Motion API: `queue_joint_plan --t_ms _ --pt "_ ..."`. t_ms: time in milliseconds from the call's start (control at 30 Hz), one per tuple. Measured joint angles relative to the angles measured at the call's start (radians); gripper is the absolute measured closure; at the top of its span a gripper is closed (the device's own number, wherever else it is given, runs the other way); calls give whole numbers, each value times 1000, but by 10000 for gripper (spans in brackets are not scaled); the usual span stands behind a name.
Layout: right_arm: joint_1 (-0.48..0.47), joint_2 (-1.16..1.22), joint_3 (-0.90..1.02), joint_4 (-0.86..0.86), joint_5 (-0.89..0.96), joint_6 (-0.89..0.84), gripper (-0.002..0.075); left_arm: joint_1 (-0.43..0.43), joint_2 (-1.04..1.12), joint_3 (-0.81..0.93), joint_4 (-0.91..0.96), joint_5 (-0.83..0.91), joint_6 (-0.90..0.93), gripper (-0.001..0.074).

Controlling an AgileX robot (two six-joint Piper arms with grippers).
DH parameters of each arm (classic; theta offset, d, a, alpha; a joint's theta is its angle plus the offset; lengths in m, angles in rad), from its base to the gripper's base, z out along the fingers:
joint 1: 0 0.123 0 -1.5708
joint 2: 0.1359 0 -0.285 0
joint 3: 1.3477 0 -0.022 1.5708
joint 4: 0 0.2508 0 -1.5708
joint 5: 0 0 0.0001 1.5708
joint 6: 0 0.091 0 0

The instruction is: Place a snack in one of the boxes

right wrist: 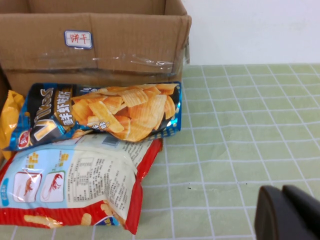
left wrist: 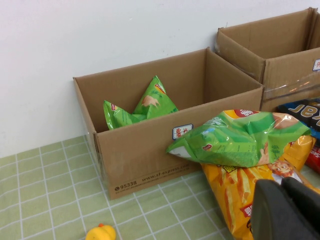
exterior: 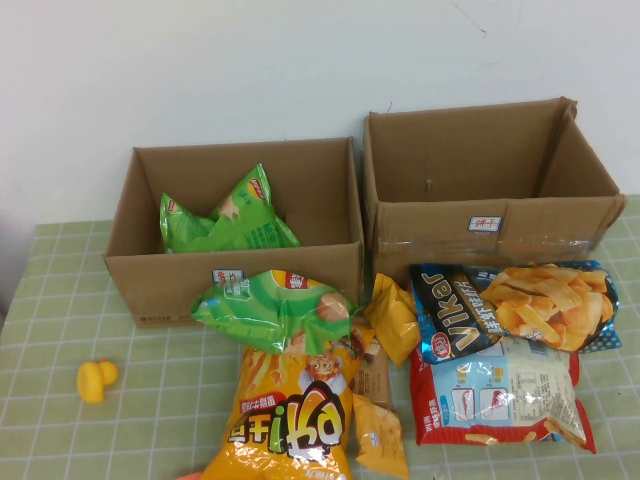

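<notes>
Leaning against the left box, a green chip bag rests on the snack pile; left gripper and right gripper hang nearby, closed, empty.

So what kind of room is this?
Probably a lab or test room, not a kitchen: a plain white wall, a table with a green checked cloth, two cardboard boxes, and a pile of snack bags set out for sorting.
</notes>
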Motion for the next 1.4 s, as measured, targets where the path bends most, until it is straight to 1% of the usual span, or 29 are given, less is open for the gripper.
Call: queue_joint_plan --t_ms 1200,1400 --pt "0 0 -2 -7 2 0 728 0 0 0 0 0 0 736" --pt "0 0 -2 -7 2 5 728 0 0 52 42 -1 -13 736"
